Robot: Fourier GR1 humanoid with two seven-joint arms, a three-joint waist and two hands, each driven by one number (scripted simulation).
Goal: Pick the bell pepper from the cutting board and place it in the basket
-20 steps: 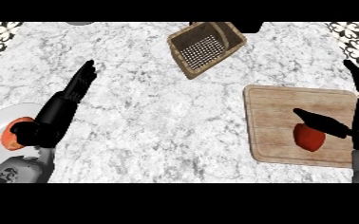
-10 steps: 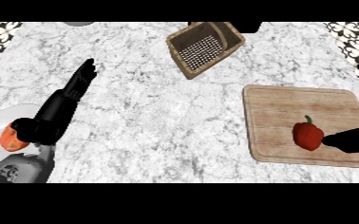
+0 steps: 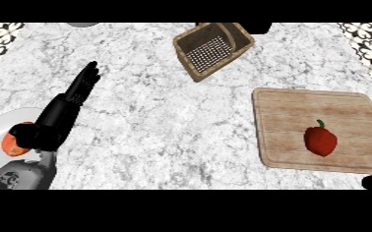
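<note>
Red pepper [image 3: 320, 140] on board [image 3: 291, 108], well right of left hand [image 3: 62, 113], which is stretched flat, empty. Wicker basket [image 3: 213, 49] ahead-right of it. Lower-corner right hand [image 3: 367, 181]: state unreadable.

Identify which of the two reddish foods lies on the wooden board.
The red bell pepper, at the right on the cutting board. The other, an orange-red food, sits on the white plate at the left, partly behind the left hand.

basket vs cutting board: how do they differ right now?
The basket is dark, woven and walled; the cutting board is a pale, flat slab. The basket sits skewed at the far side of the counter; the cutting board lies squarer at the right. The basket is empty; the cutting board carries the bell pepper. Both are brown and rest on the counter.
</note>
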